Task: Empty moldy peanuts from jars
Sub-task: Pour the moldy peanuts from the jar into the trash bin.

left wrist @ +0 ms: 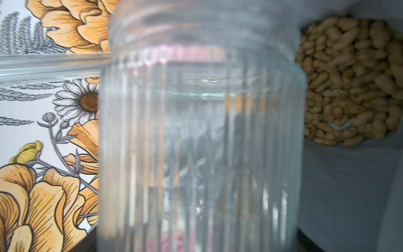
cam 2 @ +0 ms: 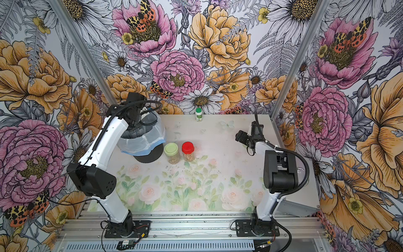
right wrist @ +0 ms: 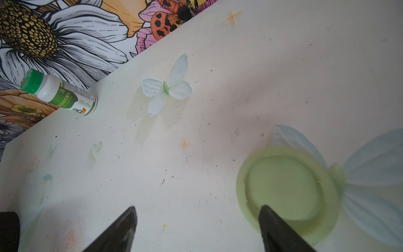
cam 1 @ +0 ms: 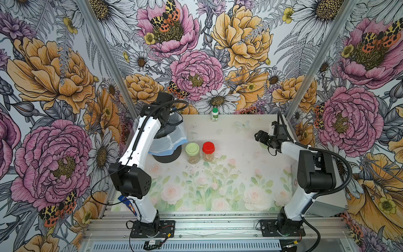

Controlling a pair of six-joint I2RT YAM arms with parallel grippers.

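Empty, clear ribbed jar [left wrist: 200,135]; heap of tan, dark-speckled peanuts [left wrist: 349,83].

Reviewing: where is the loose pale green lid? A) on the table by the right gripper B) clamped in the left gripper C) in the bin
A: the right wrist view shows the lid lying flat on the table, beside the open right gripper.
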